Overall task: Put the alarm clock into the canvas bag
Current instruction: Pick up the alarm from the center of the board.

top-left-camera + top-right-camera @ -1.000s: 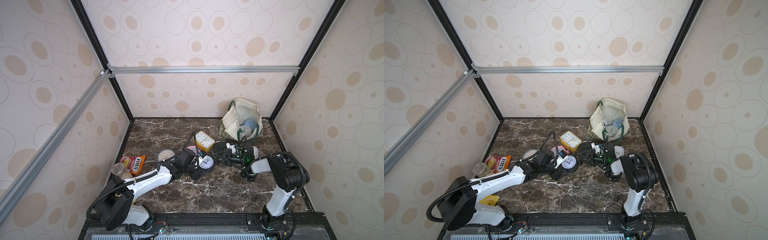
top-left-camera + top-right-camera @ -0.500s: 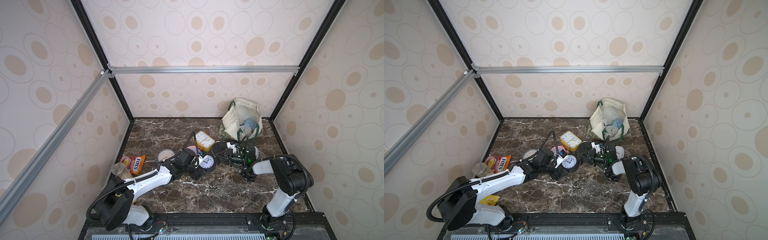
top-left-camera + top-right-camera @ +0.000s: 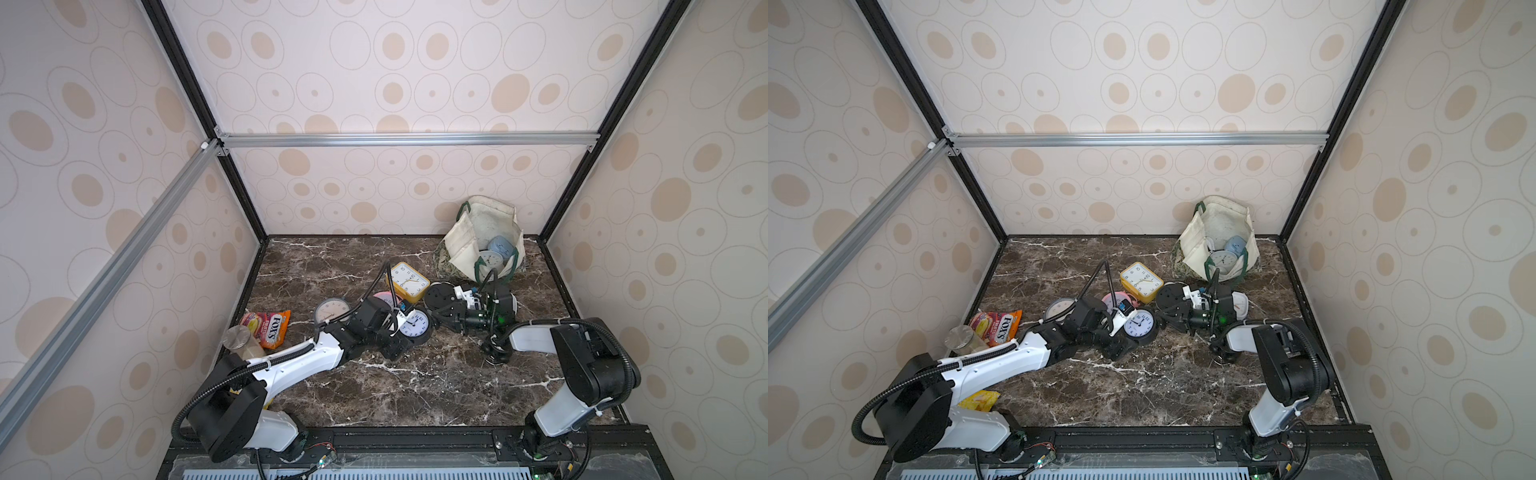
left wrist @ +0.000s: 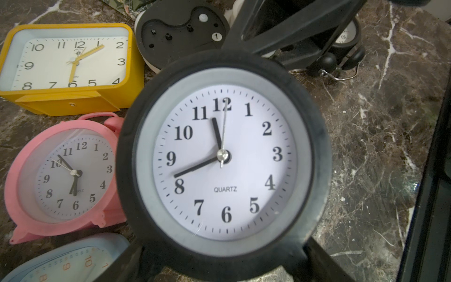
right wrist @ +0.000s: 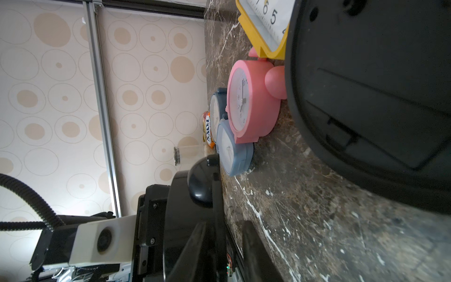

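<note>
Presently the left gripper (image 3: 408,328) grasps the black round alarm clock (image 4: 224,156); its fingers (image 4: 324,266) bear on the rim from opposite sides, and the white dial, hands near eleven and eight, fills the left wrist view. This clock is outside the canvas bag (image 3: 460,246), which slumps open on the brown marble surface (image 3: 415,386); in both top views the clock is nearer the robot than the bag and toward the left arm's side of it, apart from the cloth. The right gripper (image 3: 436,321) reaches between bag and held clock, with its fingers (image 5: 256,251) drawn close together right at that clock's rim. Whether they pinch the rim or merely flank it I cannot tell. Inside the bag lie a pale blue clock (image 3: 500,247) and a grey-green round clock (image 3: 490,261). Just outside the bag's mouth, a face-down black clock (image 3: 441,293) shows its back, and beside it, on the bag's left-arm side, a yellow rectangular alarm clock (image 3: 409,280) lies face up. Farther from the bag than the yellow one come a pink twin-bell alarm clock (image 4: 66,175), a light blue clock (image 5: 234,149) and a grey round clock (image 3: 332,311). Farthest from the bag are a FOX'S sweet packet (image 3: 270,330) and a clear lidded jar (image 3: 240,338). A black twin-bell clock (image 3: 1237,303) with a white face lies well in front of the bag, on the robot's side, partly hidden behind the right gripper.
</note>
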Motion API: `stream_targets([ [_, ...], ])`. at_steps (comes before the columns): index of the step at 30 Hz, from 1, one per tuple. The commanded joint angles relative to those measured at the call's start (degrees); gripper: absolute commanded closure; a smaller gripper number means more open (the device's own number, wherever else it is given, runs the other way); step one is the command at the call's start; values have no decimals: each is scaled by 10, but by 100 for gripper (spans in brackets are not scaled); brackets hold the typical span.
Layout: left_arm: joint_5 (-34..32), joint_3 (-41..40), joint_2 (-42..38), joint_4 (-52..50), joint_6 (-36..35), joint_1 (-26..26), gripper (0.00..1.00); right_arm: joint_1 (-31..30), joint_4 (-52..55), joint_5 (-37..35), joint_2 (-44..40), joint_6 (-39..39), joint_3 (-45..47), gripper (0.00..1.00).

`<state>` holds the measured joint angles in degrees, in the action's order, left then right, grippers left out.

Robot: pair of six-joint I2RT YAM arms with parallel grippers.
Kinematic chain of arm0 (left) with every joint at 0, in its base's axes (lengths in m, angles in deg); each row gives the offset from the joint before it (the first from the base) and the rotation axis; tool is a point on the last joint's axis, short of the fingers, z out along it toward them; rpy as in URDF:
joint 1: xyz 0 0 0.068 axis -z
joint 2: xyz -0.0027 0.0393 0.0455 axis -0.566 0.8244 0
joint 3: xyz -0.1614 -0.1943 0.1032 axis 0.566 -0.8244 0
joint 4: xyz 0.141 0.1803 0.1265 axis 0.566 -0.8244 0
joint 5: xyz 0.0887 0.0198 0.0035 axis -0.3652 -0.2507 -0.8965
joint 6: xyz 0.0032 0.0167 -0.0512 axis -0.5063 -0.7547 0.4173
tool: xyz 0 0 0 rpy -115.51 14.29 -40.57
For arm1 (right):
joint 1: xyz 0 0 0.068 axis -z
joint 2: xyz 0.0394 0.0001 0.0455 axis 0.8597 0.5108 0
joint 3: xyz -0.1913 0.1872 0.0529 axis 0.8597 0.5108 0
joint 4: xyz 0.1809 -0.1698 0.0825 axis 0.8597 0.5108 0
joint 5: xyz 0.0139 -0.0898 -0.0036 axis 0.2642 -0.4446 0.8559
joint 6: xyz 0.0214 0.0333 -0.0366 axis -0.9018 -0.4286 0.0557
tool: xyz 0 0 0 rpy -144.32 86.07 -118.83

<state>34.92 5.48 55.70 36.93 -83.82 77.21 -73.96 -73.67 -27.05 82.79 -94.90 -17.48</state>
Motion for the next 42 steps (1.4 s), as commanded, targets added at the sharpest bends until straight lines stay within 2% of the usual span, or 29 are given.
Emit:
stream_targets([
  [1,4,3,-22,22,-2,-4,24,-6,11,5,-14,8,2,75],
  [9,4,5,-16,23,0,-4,24,-11,-14,17,-18,-8,1,86],
  [18,0,5,-18,23,-2,-3,24,-11,-81,32,-10,-58,13,93],
  [21,-2,6,-17,23,-4,-3,24,-11,-92,37,-9,-69,12,100],
  [24,0,6,-19,22,-5,-3,19,-11,-89,29,-21,-64,9,100],
  [25,-2,5,-21,24,-5,-3,14,-11,-77,26,-26,-56,4,100],
  [26,-5,3,-25,27,-3,-3,2,-11,-58,24,-31,-46,-4,100],
  [30,-7,6,-41,29,1,-4,1,-8,-12,8,-55,-23,-32,100],
  [36,-8,14,-94,34,23,-3,2,21,10,-4,-81,-34,-84,100],
  [42,-55,2,-166,67,83,-3,2,99,-8,-60,-118,-69,-129,100],
])
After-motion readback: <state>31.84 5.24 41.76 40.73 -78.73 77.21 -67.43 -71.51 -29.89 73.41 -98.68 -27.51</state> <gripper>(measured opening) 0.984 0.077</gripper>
